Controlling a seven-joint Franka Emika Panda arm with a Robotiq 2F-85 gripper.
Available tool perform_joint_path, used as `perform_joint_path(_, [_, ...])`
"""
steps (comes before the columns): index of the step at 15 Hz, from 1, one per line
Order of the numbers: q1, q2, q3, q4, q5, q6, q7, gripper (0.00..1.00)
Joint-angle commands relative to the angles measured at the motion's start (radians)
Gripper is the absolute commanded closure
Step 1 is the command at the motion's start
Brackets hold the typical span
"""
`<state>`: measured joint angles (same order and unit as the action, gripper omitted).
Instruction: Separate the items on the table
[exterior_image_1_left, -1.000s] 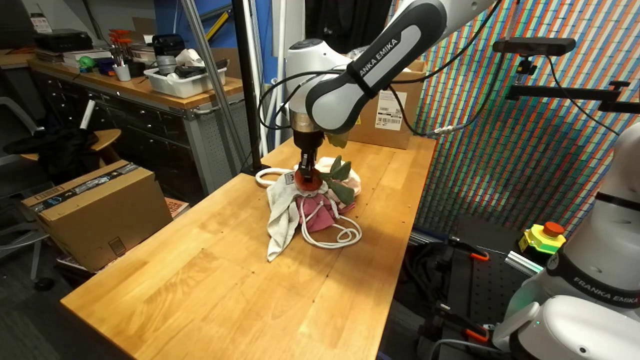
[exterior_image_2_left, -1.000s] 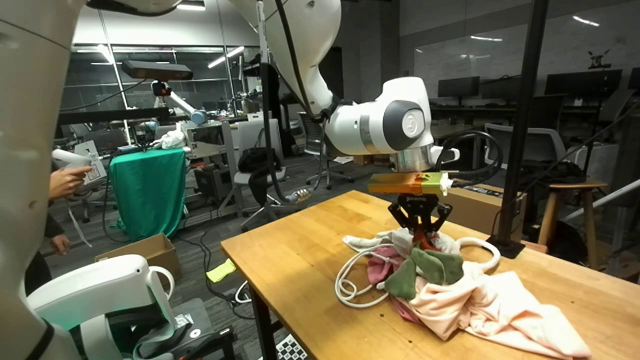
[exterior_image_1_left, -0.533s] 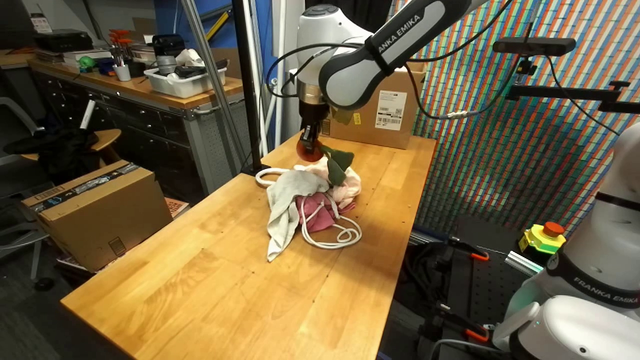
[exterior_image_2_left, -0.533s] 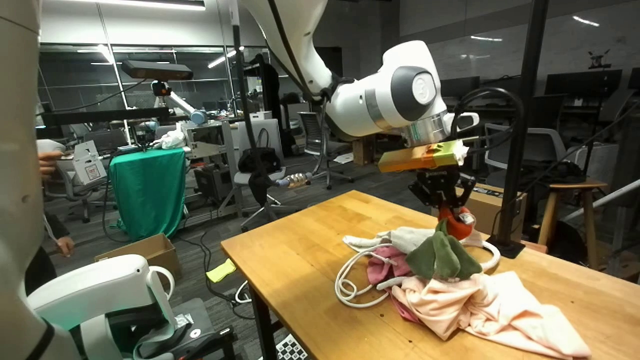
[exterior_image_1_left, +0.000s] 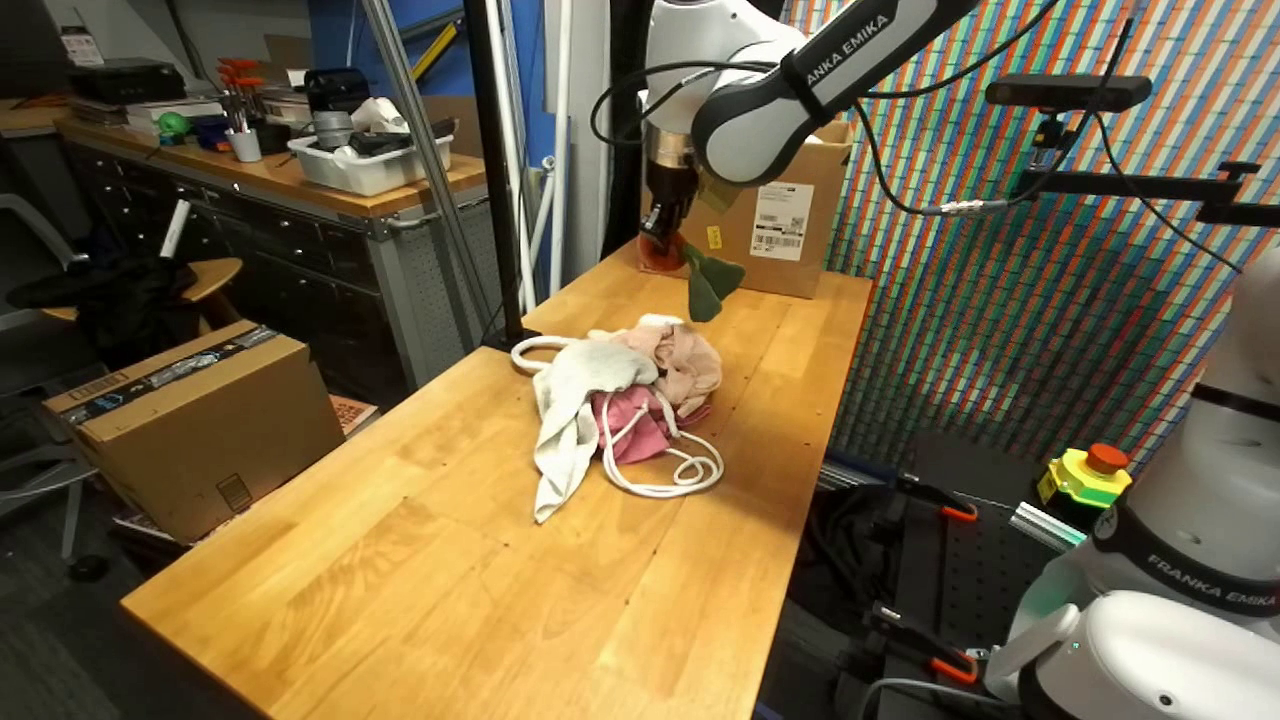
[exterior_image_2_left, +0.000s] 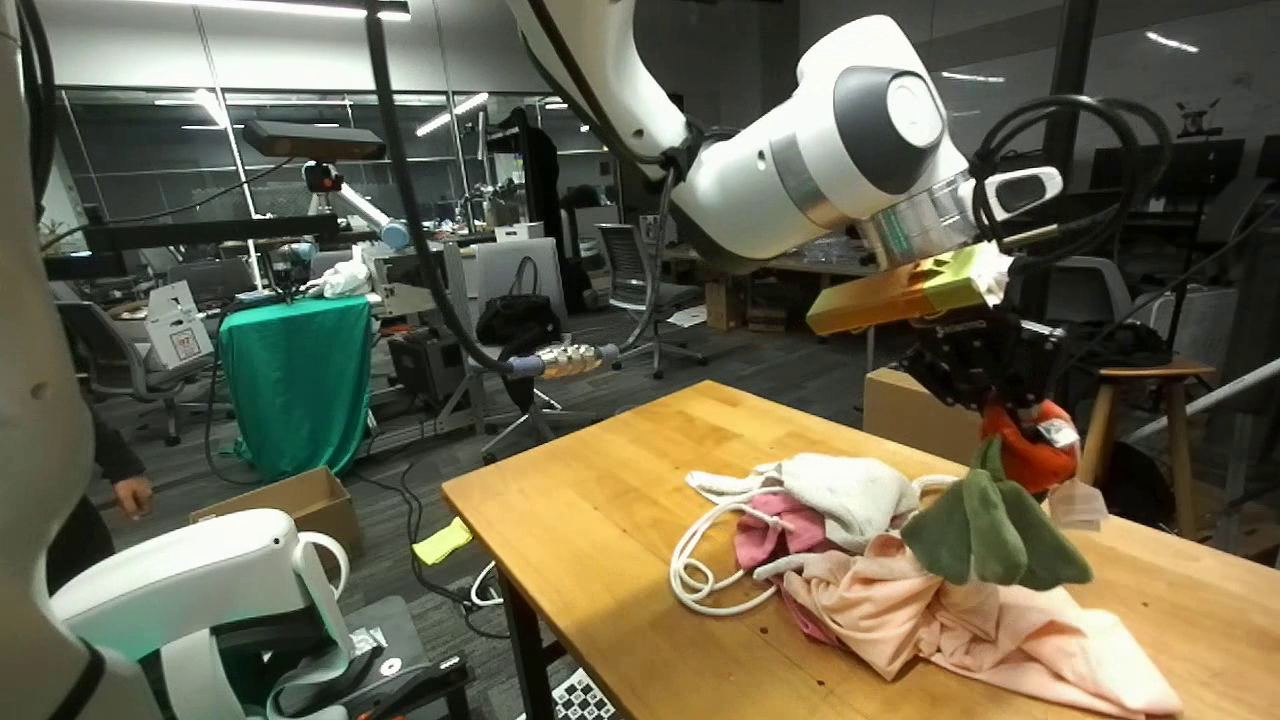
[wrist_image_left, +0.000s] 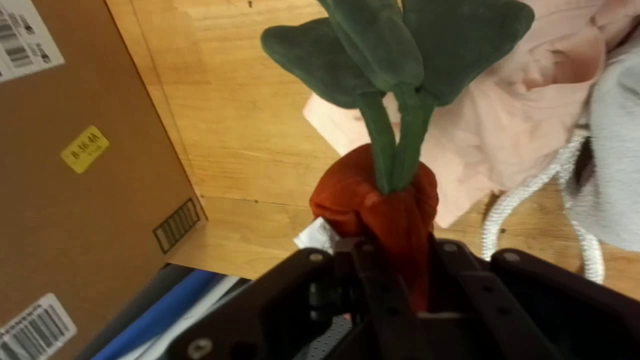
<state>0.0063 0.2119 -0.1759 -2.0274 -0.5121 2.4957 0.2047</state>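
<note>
An orange-red plush toy (wrist_image_left: 370, 200) with green leaves is squeezed between the fingers of my gripper (wrist_image_left: 400, 255). In both exterior views the gripper (exterior_image_1_left: 662, 240) holds this plush toy (exterior_image_2_left: 1030, 450) above the wooden table (exterior_image_1_left: 430, 560), its leaves drooping. Below, the other items lie in one heap. An off-white cloth (exterior_image_1_left: 580, 390) touches a pink-red cloth (exterior_image_1_left: 635, 425), and a peach cloth (exterior_image_2_left: 1000, 630) spreads beside them. The white rope (exterior_image_1_left: 655, 491) loops over the pink-red cloth and runs partly under the off-white one.
A tall cardboard box (exterior_image_1_left: 790, 230) stands at the table's end, close beside the held toy; the wrist view shows its side (wrist_image_left: 100, 200). A black post (exterior_image_1_left: 505, 200) rises at the table's edge. The base of my white arm (exterior_image_1_left: 1190, 480) stands across from it.
The gripper has lifted the plush toy up off the heap and carried it toward the cardboard box at the table's end. The cloths and rope stay in place, the peach cloth now more exposed.
</note>
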Motion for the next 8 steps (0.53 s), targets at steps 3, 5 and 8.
perform_joint_path(3, [-0.067, 0.066, -0.109, 0.016, -0.115, 0.07, 0.21, 0.92])
perform_joint_path(5, [-0.088, 0.101, -0.151, 0.027, -0.133, 0.093, 0.269, 0.92])
perform_joint_path(8, [-0.103, 0.167, -0.22, 0.056, -0.157, 0.126, 0.372, 0.92])
